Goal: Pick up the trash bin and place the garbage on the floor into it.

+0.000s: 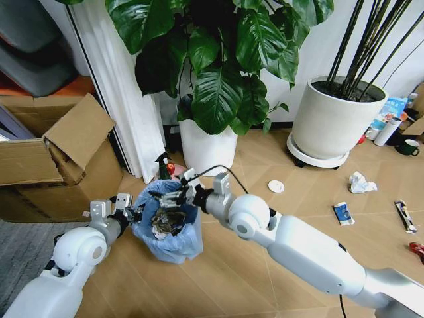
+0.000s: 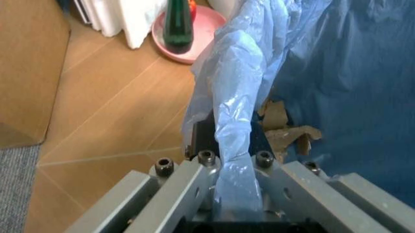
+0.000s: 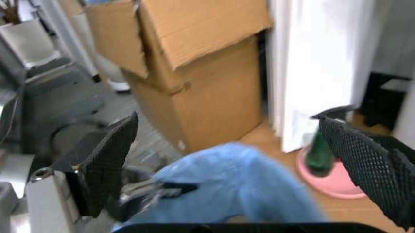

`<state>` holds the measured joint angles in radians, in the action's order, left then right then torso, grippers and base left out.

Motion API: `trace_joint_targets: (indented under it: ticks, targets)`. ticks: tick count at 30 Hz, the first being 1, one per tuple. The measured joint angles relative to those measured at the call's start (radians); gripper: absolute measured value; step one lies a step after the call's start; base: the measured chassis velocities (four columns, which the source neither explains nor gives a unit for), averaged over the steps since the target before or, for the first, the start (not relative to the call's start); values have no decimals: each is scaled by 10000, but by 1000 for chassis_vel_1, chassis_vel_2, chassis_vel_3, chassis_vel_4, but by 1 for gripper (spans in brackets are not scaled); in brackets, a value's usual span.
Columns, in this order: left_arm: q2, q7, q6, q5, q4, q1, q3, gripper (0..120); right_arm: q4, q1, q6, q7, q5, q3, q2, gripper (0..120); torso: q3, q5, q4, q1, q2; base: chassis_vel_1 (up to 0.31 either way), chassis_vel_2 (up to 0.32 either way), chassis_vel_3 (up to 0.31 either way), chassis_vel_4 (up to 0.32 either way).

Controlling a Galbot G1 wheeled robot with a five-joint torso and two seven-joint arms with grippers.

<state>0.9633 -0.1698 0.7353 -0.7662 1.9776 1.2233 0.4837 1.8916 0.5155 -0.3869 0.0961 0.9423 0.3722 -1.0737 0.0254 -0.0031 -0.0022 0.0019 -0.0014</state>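
Observation:
The trash bin (image 1: 169,242), lined with a light blue bag (image 2: 240,97), stands on the wooden floor (image 1: 218,278) at front left. My left gripper (image 1: 123,208) (image 2: 232,158) is shut on its rim and bag fold. A grey-brown paper wad (image 1: 165,222) lies inside. My right gripper (image 1: 177,197) (image 3: 240,165) hovers over the bin's mouth, open, with nothing between its mesh pads (image 3: 107,162). More garbage lies to the right: a white lid (image 1: 276,187), a crumpled tissue (image 1: 361,182), a blue-white wrapper (image 1: 342,212) and a thin dark wrapper (image 1: 405,216).
An open cardboard box (image 1: 59,152) stands left of the bin. Behind it are a green spray bottle (image 1: 163,169) on a pink tray (image 2: 194,43), a white curtain (image 1: 126,99) and two white plant pots (image 1: 207,147) (image 1: 331,122). Cups (image 1: 384,131) sit at far right.

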Motion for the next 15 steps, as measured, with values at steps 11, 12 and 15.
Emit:
trace_joint_targets:
  ticks: [11,12,15]
  targets:
    - [-44,108,0,3,70,97,204,0,-1475,849,-361,493,-420,-1948,505,100,0,3,1,-1,0,0,0,0,0]
    - [-50,108,0,1,108,98,206,0,-1741,1087,-442,494,-516,-2180,598,100,0,2,1,0,0,0,0,0,0]
    - [-55,108,-1,-2,167,110,207,0,-2215,1564,-499,356,-745,-2555,733,100,0,3,0,-1,0,0,0,0,0]
